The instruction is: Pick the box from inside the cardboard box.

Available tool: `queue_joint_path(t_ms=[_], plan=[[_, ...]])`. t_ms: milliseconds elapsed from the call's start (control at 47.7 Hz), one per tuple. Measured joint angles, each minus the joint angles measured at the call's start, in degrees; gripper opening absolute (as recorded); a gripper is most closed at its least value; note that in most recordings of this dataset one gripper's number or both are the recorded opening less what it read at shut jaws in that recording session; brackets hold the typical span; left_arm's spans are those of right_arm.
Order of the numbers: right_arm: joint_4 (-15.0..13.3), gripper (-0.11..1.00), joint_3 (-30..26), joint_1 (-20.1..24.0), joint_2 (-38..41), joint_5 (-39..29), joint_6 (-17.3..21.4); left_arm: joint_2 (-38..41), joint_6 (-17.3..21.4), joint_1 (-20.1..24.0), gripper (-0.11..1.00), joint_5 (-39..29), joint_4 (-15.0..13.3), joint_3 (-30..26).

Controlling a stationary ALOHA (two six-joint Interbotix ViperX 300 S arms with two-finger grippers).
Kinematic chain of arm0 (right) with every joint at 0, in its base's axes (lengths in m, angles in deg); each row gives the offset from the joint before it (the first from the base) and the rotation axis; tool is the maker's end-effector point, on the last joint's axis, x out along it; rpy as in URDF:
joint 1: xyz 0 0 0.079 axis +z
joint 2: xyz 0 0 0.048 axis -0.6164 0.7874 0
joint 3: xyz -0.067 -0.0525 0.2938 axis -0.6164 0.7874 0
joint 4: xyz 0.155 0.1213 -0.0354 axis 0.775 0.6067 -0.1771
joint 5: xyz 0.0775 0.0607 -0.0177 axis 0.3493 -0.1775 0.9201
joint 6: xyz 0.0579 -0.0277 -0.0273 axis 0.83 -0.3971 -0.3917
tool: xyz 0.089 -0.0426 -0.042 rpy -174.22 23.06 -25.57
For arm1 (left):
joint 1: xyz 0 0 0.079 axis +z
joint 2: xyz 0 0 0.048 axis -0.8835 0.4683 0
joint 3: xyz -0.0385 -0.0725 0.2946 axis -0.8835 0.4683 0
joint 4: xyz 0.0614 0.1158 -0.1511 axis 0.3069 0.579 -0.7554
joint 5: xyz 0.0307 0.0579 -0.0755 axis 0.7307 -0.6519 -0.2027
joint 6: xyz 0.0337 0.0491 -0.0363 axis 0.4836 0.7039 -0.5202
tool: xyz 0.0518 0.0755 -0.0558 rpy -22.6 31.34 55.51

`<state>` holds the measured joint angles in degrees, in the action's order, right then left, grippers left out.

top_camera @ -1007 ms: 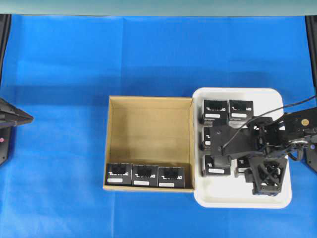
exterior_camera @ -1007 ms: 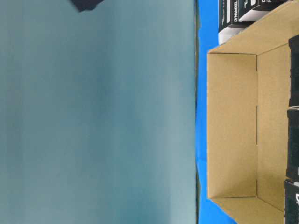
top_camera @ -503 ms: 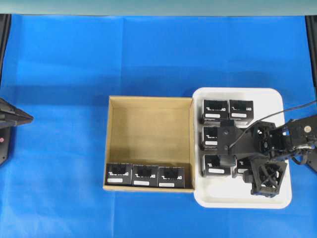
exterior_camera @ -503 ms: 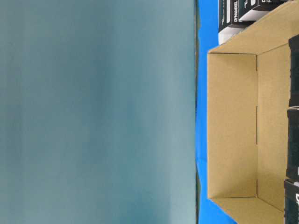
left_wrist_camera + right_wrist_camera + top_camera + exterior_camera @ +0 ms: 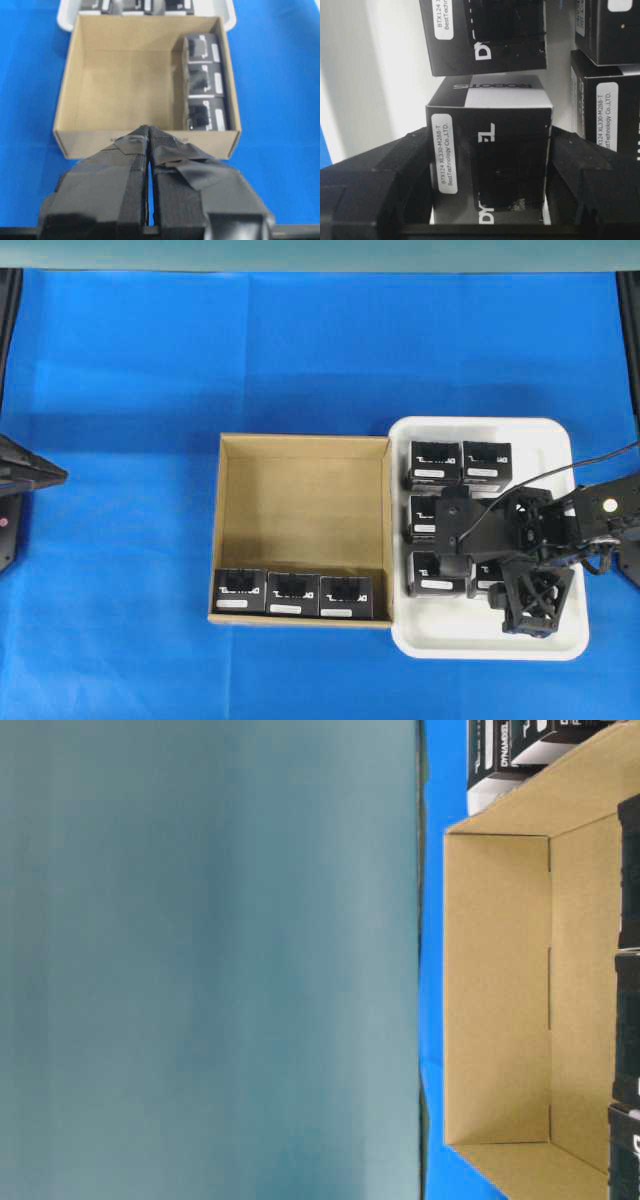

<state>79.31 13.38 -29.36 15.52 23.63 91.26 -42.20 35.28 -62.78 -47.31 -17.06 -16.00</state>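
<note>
The brown cardboard box (image 5: 300, 444) lies mid-table with three black boxes (image 5: 292, 593) in a row along its near wall. The same row shows in the left wrist view (image 5: 202, 82). My right gripper (image 5: 487, 574) hangs low over the white tray (image 5: 560, 440). In the right wrist view it (image 5: 490, 175) is shut on a black box (image 5: 490, 150) with a white label, one finger against each side. My left gripper (image 5: 149, 131) is shut and holds nothing. It rests at the table's left edge (image 5: 55, 477), pointing at the cardboard box.
Several more black boxes (image 5: 433, 465) stand in the tray's left half, close around the held one. The tray touches the cardboard box's right wall. Blue cloth (image 5: 300, 350) covers the table. The table-level view shows the cardboard box's bare floor (image 5: 500, 990).
My right arm has shifted slightly and sunk a little over the tray, the box still between its fingers. The left arm has not moved.
</note>
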Motion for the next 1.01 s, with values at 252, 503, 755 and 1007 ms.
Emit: queue_joint_path(t_ms=[252,503,755,1007], plan=[[0.0,0.62,0.0,0.0,0.1,0.3,0.0,0.1,-0.1,0.0,-0.01,0.0,0.0,0.1],[0.0,0.85,-0.2,-0.1,0.5,0.3,0.3,0.0,-0.1,-0.1,-0.01,0.0,0.0,0.1],[0.0,0.86,-0.4,0.0,0.6,0.2,0.3,0.1,-0.1,0.0,-0.01,0.0,-0.1,0.1],[0.0,0.87,-1.6,-0.1,-0.4,-3.7,0.3,0.1,-0.1,0.0,-0.01,0.0,0.0,0.1]])
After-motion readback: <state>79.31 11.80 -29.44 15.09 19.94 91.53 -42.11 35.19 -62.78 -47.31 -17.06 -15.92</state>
